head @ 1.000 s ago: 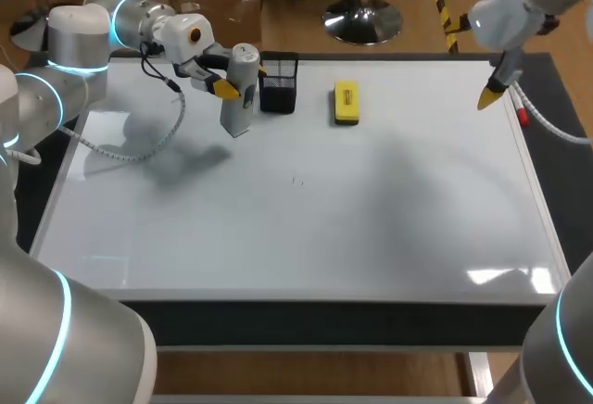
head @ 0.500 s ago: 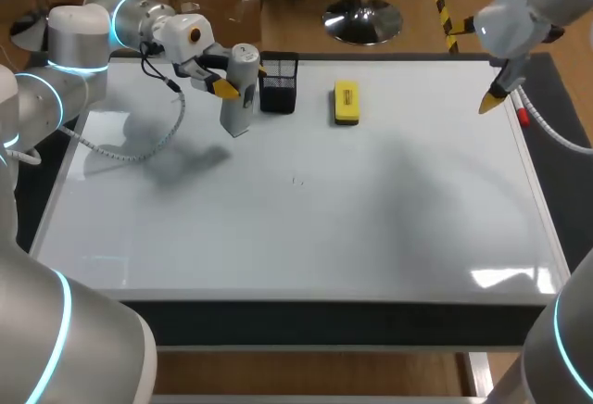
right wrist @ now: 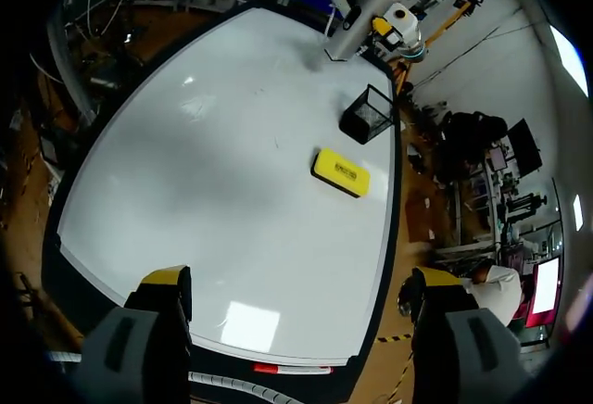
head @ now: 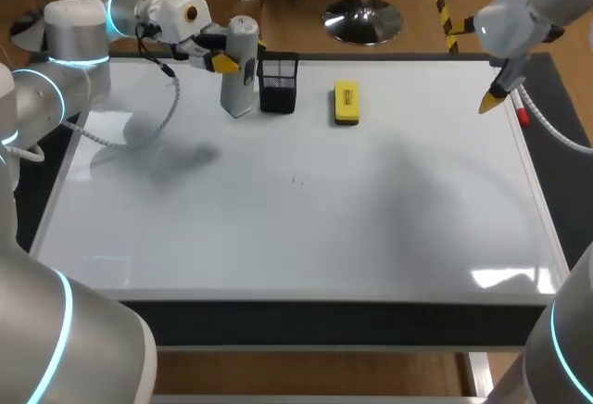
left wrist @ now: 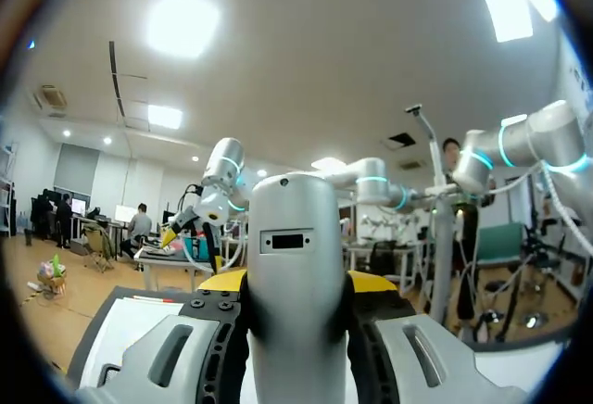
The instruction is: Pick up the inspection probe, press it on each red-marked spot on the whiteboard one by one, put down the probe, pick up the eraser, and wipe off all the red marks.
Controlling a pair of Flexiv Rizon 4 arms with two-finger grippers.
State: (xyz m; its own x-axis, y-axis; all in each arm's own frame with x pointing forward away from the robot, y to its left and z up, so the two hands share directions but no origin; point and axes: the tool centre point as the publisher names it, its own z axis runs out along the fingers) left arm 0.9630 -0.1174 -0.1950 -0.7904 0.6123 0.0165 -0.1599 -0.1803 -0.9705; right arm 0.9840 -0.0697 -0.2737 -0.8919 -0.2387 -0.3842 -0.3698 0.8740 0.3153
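Note:
My left gripper [head: 220,61] is shut on the grey inspection probe [head: 240,70], held nearly upright above the whiteboard's [head: 306,209] far left part, just left of the black mesh holder [head: 278,84]. In the left wrist view the probe [left wrist: 295,265] fills the gap between the fingers of the left gripper [left wrist: 296,285]. The yellow eraser [head: 346,103] lies flat to the right of the holder. My right gripper [head: 491,98] hangs open and empty over the board's far right edge. From the right gripper [right wrist: 298,279], the eraser [right wrist: 341,172], holder [right wrist: 368,114] and probe [right wrist: 350,35] lie to the left. Only a faint tiny mark [head: 296,181] shows on the board.
A red pen [head: 523,117] lies on the board's right rim, under my right arm. The left arm's cable [head: 157,126] hangs over the board's far left. The black frame [head: 334,316] bounds the near edge.
My left arm has raised the probe and carried it back, close beside the mesh holder, and it stands more upright. The right gripper shifted slightly right, then held still.

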